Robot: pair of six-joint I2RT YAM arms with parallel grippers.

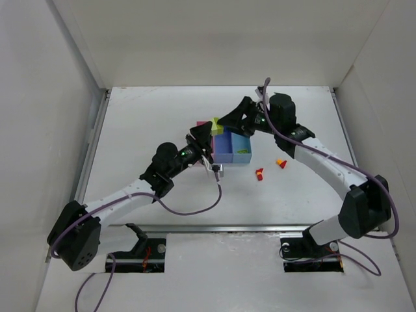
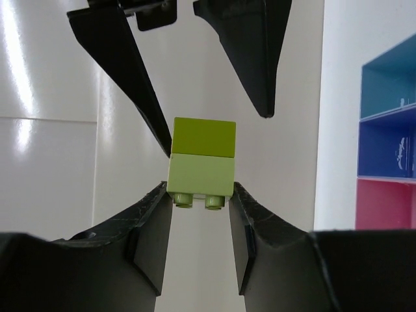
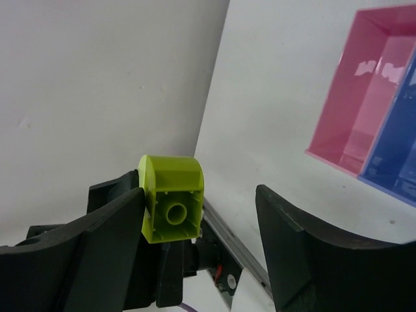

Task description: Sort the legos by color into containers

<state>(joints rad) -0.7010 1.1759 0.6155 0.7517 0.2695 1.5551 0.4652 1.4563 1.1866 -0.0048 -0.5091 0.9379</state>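
A yellow-green lego (image 1: 216, 125), two stacked bricks, is held in the air above the bins. My left gripper (image 2: 200, 195) is shut on its lower, lighter brick (image 2: 201, 174). My right gripper (image 3: 200, 195) is open around the upper brick (image 3: 170, 198). Its left finger touches the brick and its right finger stands apart. In the top view the left gripper (image 1: 205, 140) and right gripper (image 1: 224, 122) meet over the pink bin (image 1: 202, 124). The medium blue bin (image 1: 224, 146) and light blue bin (image 1: 242, 146) adjoin it. A red lego (image 1: 259, 173) and an orange-yellow lego (image 1: 281, 162) lie on the table.
The bins show at the right edge of the left wrist view, light blue (image 2: 390, 84), medium blue (image 2: 387, 146) and pink (image 2: 383, 205). White walls enclose the table. A metal rail (image 1: 221, 227) runs along its near edge. The left arm's cable (image 1: 195, 209) loops over the table.
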